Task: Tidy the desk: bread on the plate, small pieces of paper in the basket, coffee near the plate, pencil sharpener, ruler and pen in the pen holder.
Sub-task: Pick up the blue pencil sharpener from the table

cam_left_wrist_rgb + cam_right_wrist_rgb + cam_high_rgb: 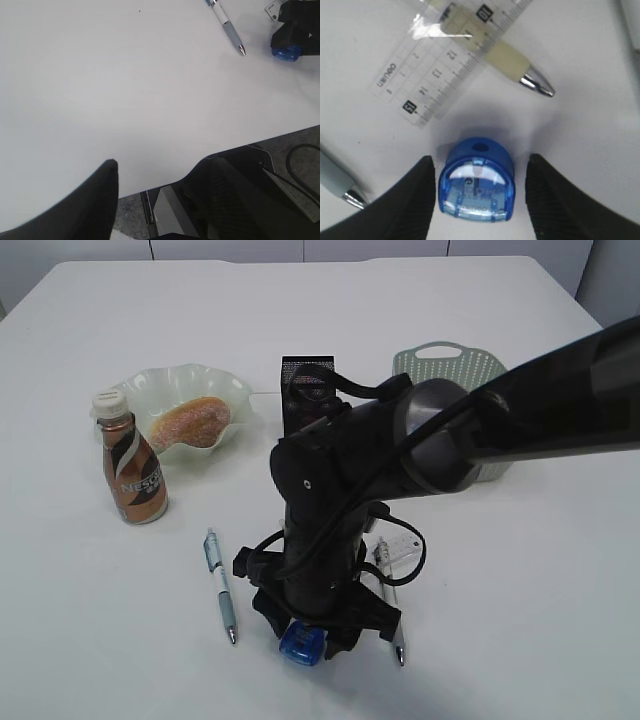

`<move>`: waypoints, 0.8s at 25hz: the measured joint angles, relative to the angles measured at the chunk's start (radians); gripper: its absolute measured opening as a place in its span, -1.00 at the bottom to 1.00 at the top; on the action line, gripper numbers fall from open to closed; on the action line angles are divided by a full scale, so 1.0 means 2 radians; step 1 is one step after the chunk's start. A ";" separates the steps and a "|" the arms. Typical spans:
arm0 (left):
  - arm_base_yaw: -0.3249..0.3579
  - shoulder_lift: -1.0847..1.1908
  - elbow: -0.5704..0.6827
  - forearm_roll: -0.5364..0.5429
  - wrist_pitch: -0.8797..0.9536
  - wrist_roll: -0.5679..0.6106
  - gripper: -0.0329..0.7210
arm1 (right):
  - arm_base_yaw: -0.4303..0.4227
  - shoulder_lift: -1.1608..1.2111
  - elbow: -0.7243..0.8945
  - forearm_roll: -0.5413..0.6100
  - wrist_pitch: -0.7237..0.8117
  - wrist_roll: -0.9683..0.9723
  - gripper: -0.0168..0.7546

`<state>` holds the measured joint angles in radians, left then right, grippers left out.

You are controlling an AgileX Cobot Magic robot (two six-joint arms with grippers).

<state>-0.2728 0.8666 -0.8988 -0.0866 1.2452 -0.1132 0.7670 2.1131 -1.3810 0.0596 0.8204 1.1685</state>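
Sitting in the plate (232, 392) far left is the bread (190, 421), coffee (131, 473) beside it; left wrist view: left gripper (155, 175) spread over bare desk (125, 90); right wrist view: right gripper (477, 192) straddles the pencil sharpener (476, 181), fingers apart, ungripped

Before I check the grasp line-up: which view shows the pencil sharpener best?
The right wrist view: the blue pencil sharpener sits large between the open fingers. The exterior view shows it partly hidden; the left wrist view shows a distant corner.

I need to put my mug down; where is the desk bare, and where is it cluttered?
Bare: the desk right of the right gripper, and the near left corner below the coffee. Crowded: around the blue sharpener, where two pens and the ruler lie.
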 joint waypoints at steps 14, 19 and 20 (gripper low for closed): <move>0.000 0.000 0.000 0.000 0.000 0.000 0.23 | 0.000 0.008 -0.001 0.018 0.006 0.000 0.22; 0.000 0.000 0.000 0.000 0.000 0.000 0.23 | 0.000 0.008 -0.001 0.020 0.006 0.000 0.22; 0.000 0.000 0.000 0.000 0.000 0.000 0.23 | 0.000 0.009 -0.001 0.020 0.006 0.000 0.22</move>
<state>-0.2728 0.8666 -0.8988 -0.0866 1.2452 -0.1132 0.7670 2.1316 -1.3830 0.1003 0.8315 1.1685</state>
